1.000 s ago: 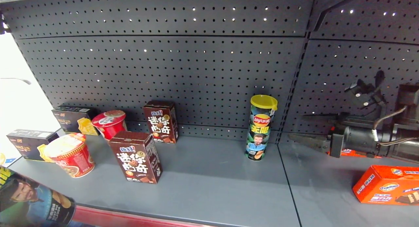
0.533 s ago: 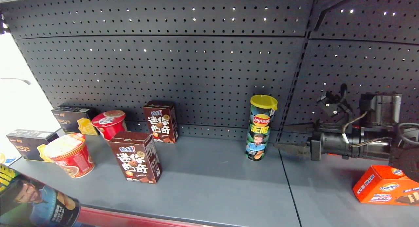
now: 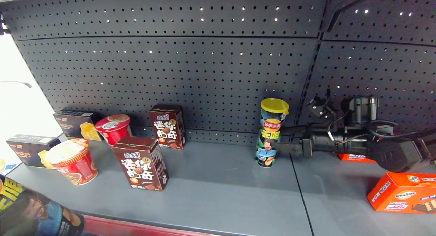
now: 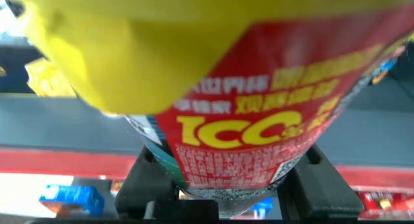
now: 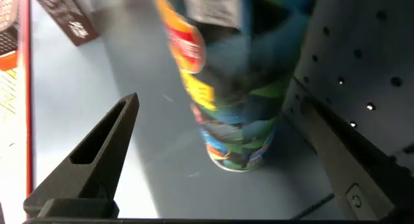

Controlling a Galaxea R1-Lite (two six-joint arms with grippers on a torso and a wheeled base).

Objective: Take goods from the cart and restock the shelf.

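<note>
- The grey shelf (image 3: 218, 191) runs across the lower half of the head view; a thin seam (image 3: 299, 195) splits it into a wide left panel and a narrower right one
- A red strip (image 3: 136, 228) lines the shelf's front edge at the bottom of the frame
- Behind the shelf stands a dark pegboard wall (image 3: 170, 65), with light coming through some of its holes
- At the far left edge the room is a bright white blur (image 3: 13, 79)
- The standing chip can (image 3: 271, 132) is upright with its yellow lid on top, right of centre, close to the wall and just left of the seam
- The right gripper (image 3: 281, 137) comes in level from the right; its fingers are spread wide, one on each side of the can's lower half (image 5: 239, 94), and the right wrist view (image 5: 218, 101) shows space between them and the can
- The left gripper (image 4: 236, 185) has its fingers pressed against the held chip can (image 4: 259, 120), which lies tilted in the lower left corner of the head view (image 3: 34, 212), in front of the shelf edge
- Two brown boxes (image 3: 167, 126) (image 3: 141, 162) stand left of centre, one near the wall and one nearer the front
- Two red noodle cups (image 3: 114, 128) (image 3: 73, 161) and two black boxes (image 3: 78, 124) (image 3: 29, 149) sit at the left end
- An orange box (image 3: 403, 191) lies at the lower right, and another orange box (image 3: 356, 157) shows behind the right arm
</note>
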